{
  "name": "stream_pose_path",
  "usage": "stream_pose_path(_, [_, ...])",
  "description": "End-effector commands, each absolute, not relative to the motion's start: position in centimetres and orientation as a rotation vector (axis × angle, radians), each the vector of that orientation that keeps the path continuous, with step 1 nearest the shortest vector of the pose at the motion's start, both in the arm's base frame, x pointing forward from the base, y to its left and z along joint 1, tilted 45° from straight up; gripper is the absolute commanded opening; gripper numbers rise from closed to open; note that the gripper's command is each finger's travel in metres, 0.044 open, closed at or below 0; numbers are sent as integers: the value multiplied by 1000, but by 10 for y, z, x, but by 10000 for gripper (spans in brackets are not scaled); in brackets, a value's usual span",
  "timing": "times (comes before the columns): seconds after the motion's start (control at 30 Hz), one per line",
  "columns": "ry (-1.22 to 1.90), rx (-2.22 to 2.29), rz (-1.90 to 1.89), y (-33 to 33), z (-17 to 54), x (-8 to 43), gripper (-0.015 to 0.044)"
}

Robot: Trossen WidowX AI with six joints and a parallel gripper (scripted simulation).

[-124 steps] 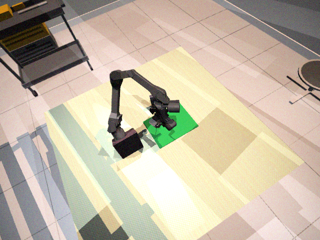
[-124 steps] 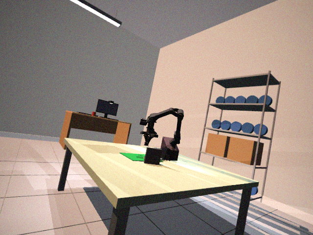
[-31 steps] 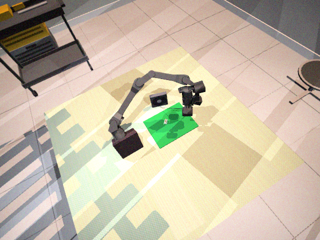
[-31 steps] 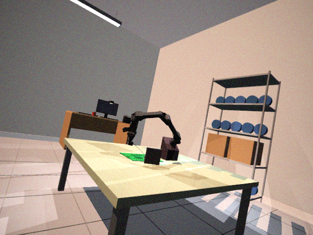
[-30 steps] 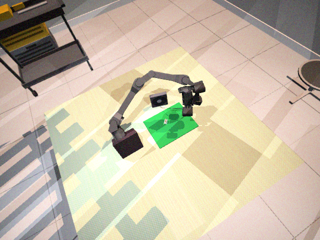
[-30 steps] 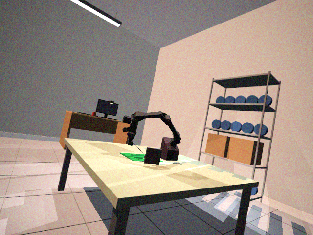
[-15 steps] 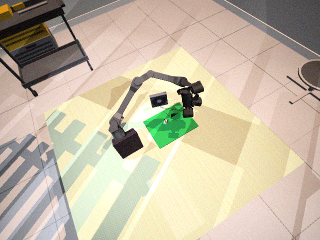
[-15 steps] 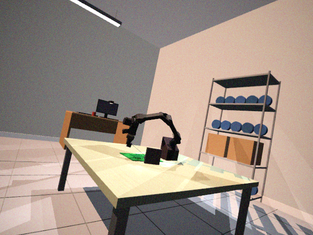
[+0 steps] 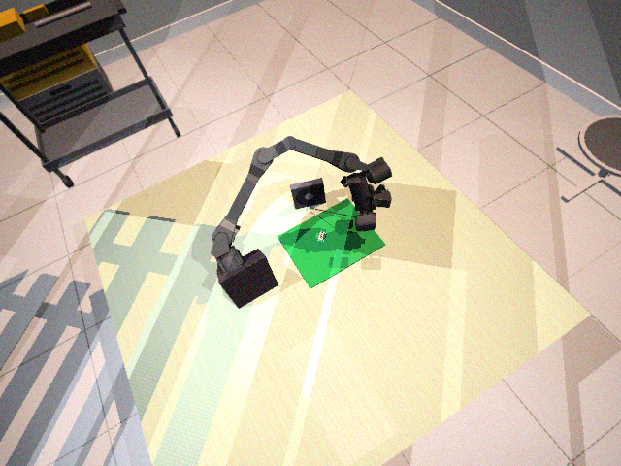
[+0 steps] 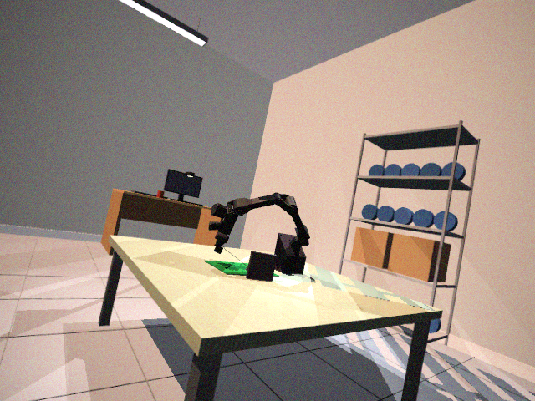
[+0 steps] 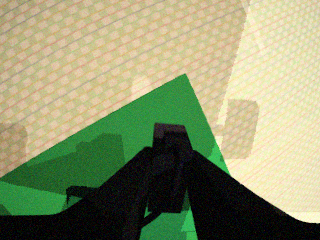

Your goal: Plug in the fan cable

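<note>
Gripper (image 9: 365,222) (image 10: 218,249) (image 11: 170,156) shut on fan cable's plug (image 11: 169,172), held above green PCB (image 9: 311,268) (image 10: 227,270) (image 11: 150,107), apart from white hdr (image 9: 321,235), w/ cable (image 9: 335,214) (image 10: 234,256) running to blk fan (image 9: 308,193) (image 10: 261,266) nearby.

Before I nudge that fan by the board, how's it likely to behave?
The fan looks boxy and stiff, so it probably won't bend. Standing upright on a narrow edge, it could tip if pushed high on its face.

Fan, cable, plug and board condition
Square black fan (image 9: 308,193) (image 10: 261,266) stands upright beside flat, rectangular green board (image 9: 310,268) (image 10: 216,264) (image 11: 145,107); thin dark cable (image 9: 331,211) rises; dark plug (image 11: 171,136) gripped.
</note>
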State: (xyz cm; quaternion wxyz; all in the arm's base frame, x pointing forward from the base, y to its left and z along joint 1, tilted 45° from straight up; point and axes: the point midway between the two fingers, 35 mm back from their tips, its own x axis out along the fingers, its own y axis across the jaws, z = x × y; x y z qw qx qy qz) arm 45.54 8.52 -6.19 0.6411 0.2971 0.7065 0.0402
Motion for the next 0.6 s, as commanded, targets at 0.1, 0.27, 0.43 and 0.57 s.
stream_pose_path(0.1, [1562, 647, 45, 83, -68, 458, 0])
stream_pose_path(0.27, [1533, 630, 24, 84, -72, 459, 0])
stream_pose_path(0.43, [1503, 615, 3, 86, -75, 460, 0])
stream_pose_path(0.57, [1478, 604, -13, 87, -77, 460, 0])
